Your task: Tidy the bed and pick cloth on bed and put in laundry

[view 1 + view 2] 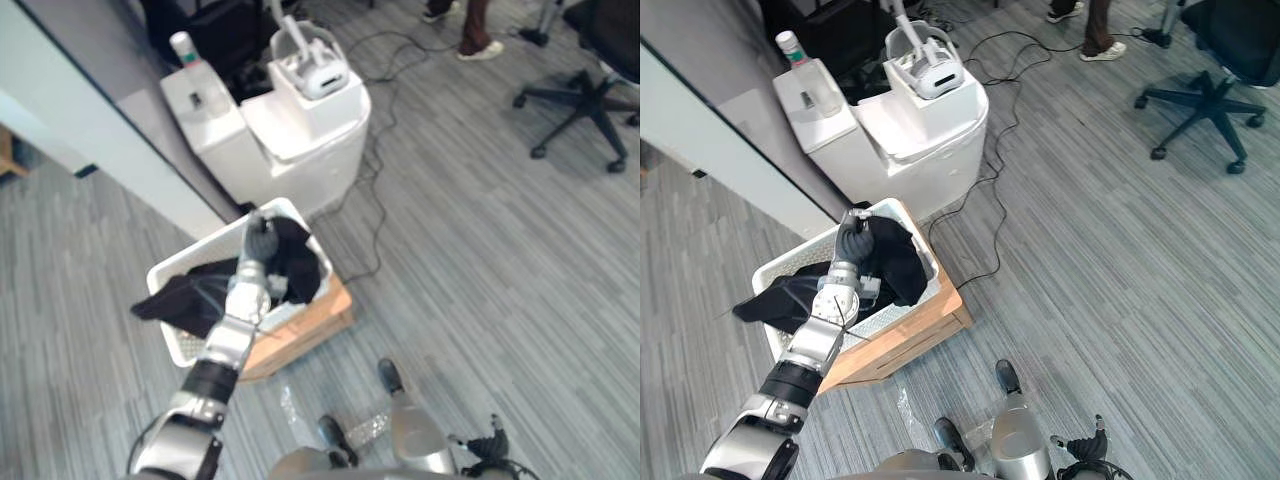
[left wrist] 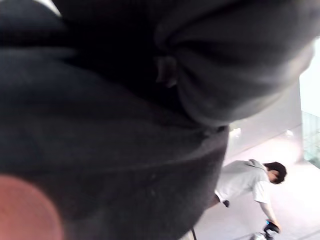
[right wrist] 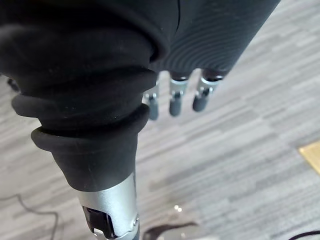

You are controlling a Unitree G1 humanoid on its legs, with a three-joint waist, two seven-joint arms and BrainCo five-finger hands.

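Observation:
A white laundry basket [image 1: 176,346] stands on a low wooden box [image 1: 318,326] on the grey floor. Black cloth [image 1: 297,262] lies in it, and one end [image 1: 162,301] hangs over the left rim. My left hand [image 1: 261,238] reaches in from the lower left and sits on the cloth near the basket's far rim. Dark cloth [image 2: 110,150] lies right against it in the left wrist view. My right hand [image 3: 172,97] hangs low at my side over the floor, fingers relaxed and holding nothing.
A white cabinet-like unit [image 1: 300,130] with a bottle [image 1: 185,46] on it stands just behind the basket. Cables [image 1: 375,215] trail across the floor. A black office chair [image 1: 590,100] is at the far right, and a person's legs [image 1: 478,28] at the back.

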